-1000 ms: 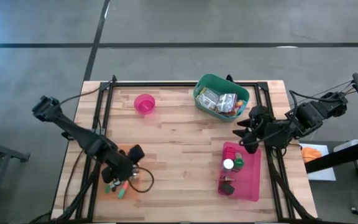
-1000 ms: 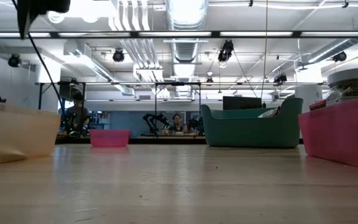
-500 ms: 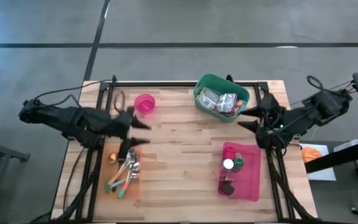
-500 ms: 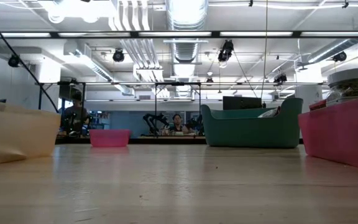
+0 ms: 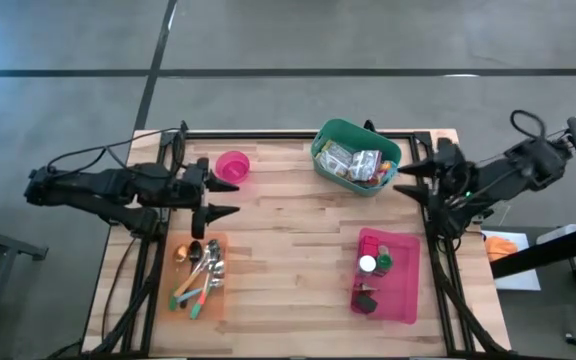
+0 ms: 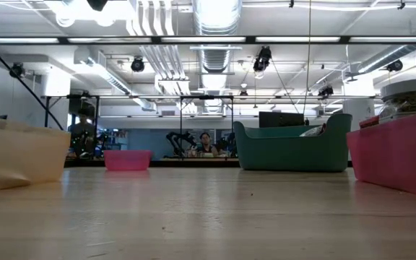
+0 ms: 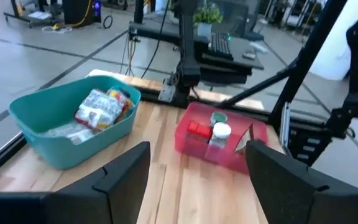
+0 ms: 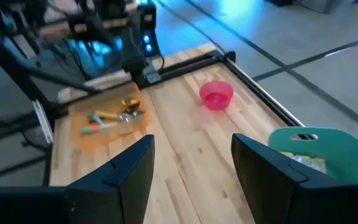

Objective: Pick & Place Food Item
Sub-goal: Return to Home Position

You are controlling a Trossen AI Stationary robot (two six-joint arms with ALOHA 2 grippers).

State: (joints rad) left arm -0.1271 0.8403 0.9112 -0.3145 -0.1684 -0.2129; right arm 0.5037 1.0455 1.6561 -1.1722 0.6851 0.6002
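The table (image 5: 288,230) is light wood planking, smooth, with a low satin sheen. Its surrounding frame (image 5: 288,136) is black metal, matt. The teal bin (image 5: 326,138) is opaque plastic with a smooth, dull finish; the packets (image 5: 353,160) inside are glossy, crinkled film. The pink bin (image 5: 408,290) and orange bin (image 5: 180,243) are translucent plastic, slightly glossy. The spoons (image 5: 206,262) include bright polished metal pieces and some with coloured plastic handles. The pink bowl (image 5: 232,167) is smooth plastic. The left gripper (image 7: 199,144) and right gripper (image 8: 192,140) have matt black fingers. The floor (image 5: 368,40) is smooth grey concrete.
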